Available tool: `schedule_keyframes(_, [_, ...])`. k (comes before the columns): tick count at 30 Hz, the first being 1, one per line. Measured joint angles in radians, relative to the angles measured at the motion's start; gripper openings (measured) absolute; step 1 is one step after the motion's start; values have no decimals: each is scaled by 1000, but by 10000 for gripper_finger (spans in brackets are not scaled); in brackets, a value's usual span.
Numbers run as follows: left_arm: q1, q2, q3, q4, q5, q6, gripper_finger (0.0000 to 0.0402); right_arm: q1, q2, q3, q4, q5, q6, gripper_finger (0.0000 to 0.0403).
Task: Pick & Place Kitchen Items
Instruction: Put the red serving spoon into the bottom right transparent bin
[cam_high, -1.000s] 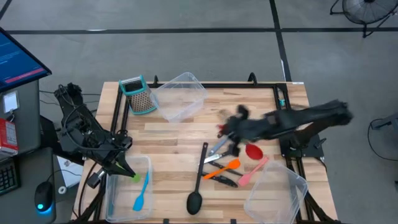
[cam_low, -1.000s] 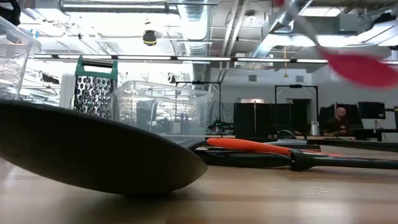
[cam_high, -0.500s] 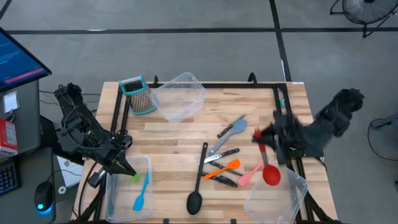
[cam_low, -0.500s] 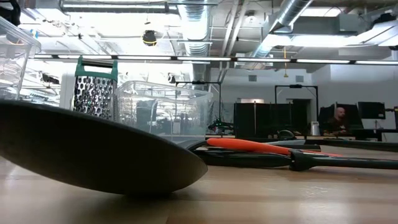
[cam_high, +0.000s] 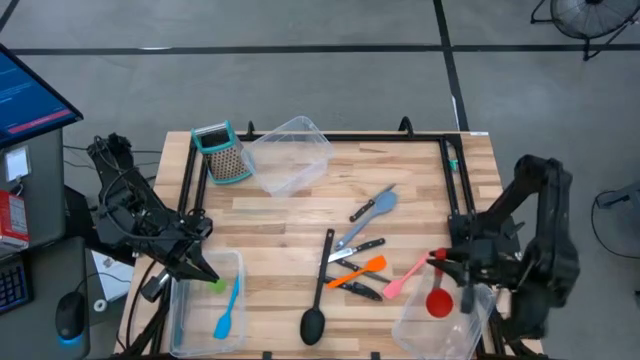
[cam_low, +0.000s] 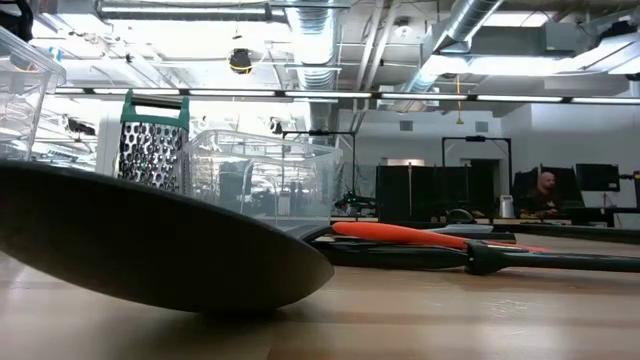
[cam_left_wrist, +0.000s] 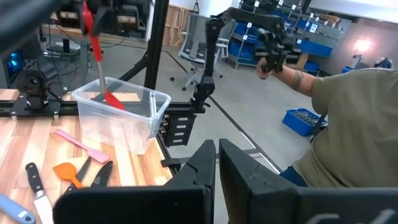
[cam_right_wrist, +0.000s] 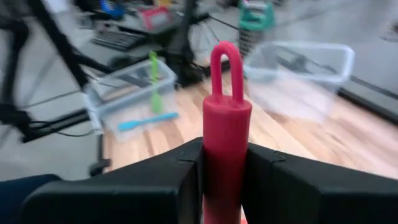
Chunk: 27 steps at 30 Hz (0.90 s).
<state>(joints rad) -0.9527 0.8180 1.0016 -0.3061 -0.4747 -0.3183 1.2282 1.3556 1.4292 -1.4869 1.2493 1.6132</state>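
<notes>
We note the right gripper grasping the red spoon by its handle, long axis upright, bowl above the clear tub directly below; left gripper clenched, idle over the far tub.

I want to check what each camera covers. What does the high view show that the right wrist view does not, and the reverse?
Only the high view shows the black ladle, the knives and spatulas lying mid-table, and the red spoon's bowl over the right tub. Only the right wrist view shows the spoon's looped handle clamped by the right gripper. Both show the grater, the blue spatula and the left tub.
</notes>
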Motion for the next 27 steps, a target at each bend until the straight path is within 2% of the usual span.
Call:
schedule_keyframes(3, [0,0,0,1,-10,0,3,0,67,0,-81,-24,161,54])
schedule_keyframes(11, [0,0,0,1,-12,0,3,23,199,0,-76,-33,328,54])
schedule_keyframes(17, [0,0,0,0,-12,0,3,19,273,0,-84,-133,463,54])
schedule_keyframes(27, [0,0,0,2,-15,0,3,-15,295,-32,-84,-162,494,54])
